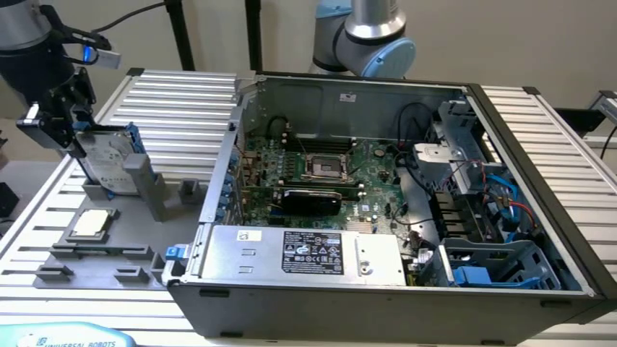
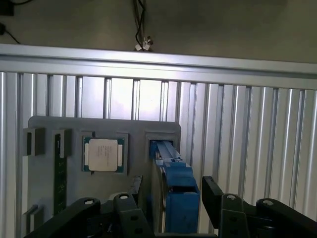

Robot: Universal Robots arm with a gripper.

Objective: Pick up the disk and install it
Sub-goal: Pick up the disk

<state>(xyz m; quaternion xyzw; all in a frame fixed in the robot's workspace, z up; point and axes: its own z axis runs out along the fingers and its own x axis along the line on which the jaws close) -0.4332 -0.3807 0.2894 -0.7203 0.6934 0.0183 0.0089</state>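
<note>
1. Located the disk (image 1: 104,160) standing on edge at the exterior view's left, lower end seated in a slot of the grey fixture (image 1: 106,256).
2. Placed the fixture on the slatted aluminium tabletop (image 1: 183,97), just beside an open computer case (image 1: 386,311).
3. Noted the disk's silver-grey face in the exterior view, and a blue carrier rail (image 2: 181,198) along the edge turned toward the wrist camera.
4. Recorded the jaws as spread wide, straddling the upper part of the disk, with one black finger (image 2: 214,196) off each flat face.
5. Made out a thin gap between each finger and the disk in the wrist view; no clamping to be seen.
6. Judged the disk upright and not lifted from its slot.
7. Logged a square silver chip (image 2: 103,154) lying flat in its own recess of the same fixture, next to the disk slot and apart from the disk.
8. Logged the case interior: motherboard (image 1: 318,163) exposed, and a power supply (image 1: 299,253) with a printed label against the near wall.
9. Marked a grey plastic cage (image 1: 501,266) with blue latch parts in the case's near corner at the exterior view's right, well apart from the disk.
10. Spotted red and blue cables (image 1: 511,202) just behind that cage.
</note>
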